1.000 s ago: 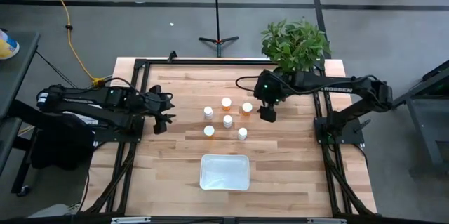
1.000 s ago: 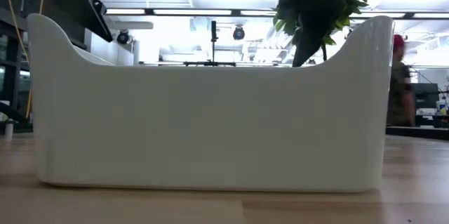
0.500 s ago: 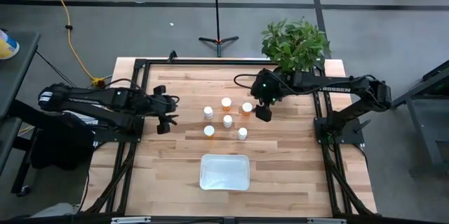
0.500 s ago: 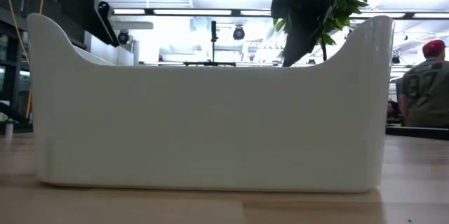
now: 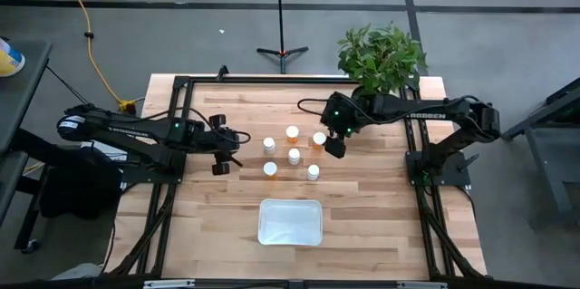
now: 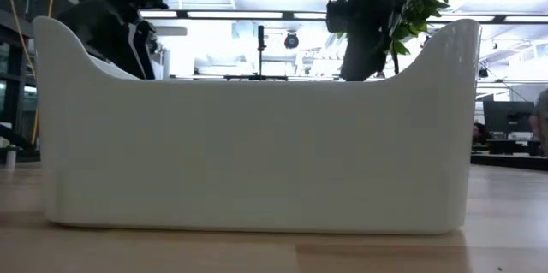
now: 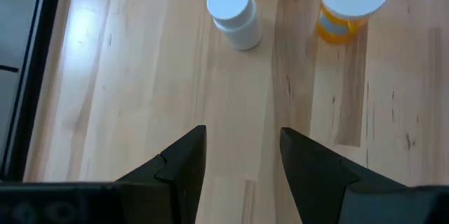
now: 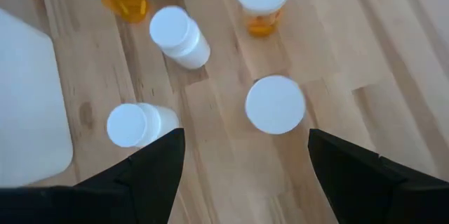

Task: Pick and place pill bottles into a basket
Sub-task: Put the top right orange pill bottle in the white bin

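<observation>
We judge this the approach step: six pill bottles (image 5: 293,155) stand beyond the empty basket (image 5: 290,221), both the left gripper (image 7: 238,164) and right gripper (image 8: 242,161) spread and empty; next, the right gripper must descend over the nearest white-capped bottle (image 8: 275,104).

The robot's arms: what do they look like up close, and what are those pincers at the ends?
Both arms are black, jointed tubes with black cables looped alongside. The right arm carries white lettering and a small green light. Each ends in two dark, wedge-shaped fingers: the left gripper and the right gripper.
</observation>
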{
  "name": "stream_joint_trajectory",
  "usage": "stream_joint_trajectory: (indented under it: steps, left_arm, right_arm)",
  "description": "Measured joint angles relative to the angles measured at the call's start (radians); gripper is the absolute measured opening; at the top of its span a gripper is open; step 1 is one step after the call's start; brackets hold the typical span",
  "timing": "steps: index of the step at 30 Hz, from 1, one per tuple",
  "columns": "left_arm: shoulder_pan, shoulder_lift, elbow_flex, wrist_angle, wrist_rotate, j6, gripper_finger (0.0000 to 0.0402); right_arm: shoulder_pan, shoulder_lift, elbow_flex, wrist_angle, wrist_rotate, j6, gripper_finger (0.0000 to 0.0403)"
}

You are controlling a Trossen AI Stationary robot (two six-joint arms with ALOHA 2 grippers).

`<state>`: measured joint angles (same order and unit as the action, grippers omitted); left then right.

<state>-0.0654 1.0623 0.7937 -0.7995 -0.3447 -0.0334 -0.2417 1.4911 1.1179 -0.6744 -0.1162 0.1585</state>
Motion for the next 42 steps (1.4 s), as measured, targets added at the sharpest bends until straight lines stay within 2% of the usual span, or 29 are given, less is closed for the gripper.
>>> stream_joint_trajectory:
  steps: [8,17,22,26,32,39,42]
  left_arm:
    - [0.000,0.017,0.000,0.109,-0.014,0.000,0.0216]
    - [0.000,0.017,0.000,0.118,-0.052,0.002,0.0216]
    - [0.000,0.017,0.000,0.124,-0.138,0.000,0.0216]
    - [0.000,0.013,0.000,0.146,-0.130,0.000,0.0216]
    - [0.000,0.013,0.000,0.223,-0.109,0.003,0.0216]
    - [0.000,0.021,0.000,0.240,-0.065,0.003,0.0216]
    - [0.001,0.024,0.000,0.244,-0.032,-0.001,0.0216]
  right_arm:
    - [-0.005,0.036,-0.001,0.001,-0.017,0.033,0.0306]
    - [-0.027,0.036,-0.001,0.011,-0.077,0.095,0.0317]
    - [-0.017,0.036,-0.001,0.041,-0.012,0.047,0.0317]
    - [-0.011,0.036,-0.001,0.094,0.022,0.040,0.0317]
    - [-0.011,0.036,-0.001,0.186,0.025,-0.104,0.0317]
    - [-0.012,0.036,-0.001,0.203,0.004,0.017,0.0317]
    - [-0.012,0.036,-0.001,0.172,0.059,0.071,0.0317]
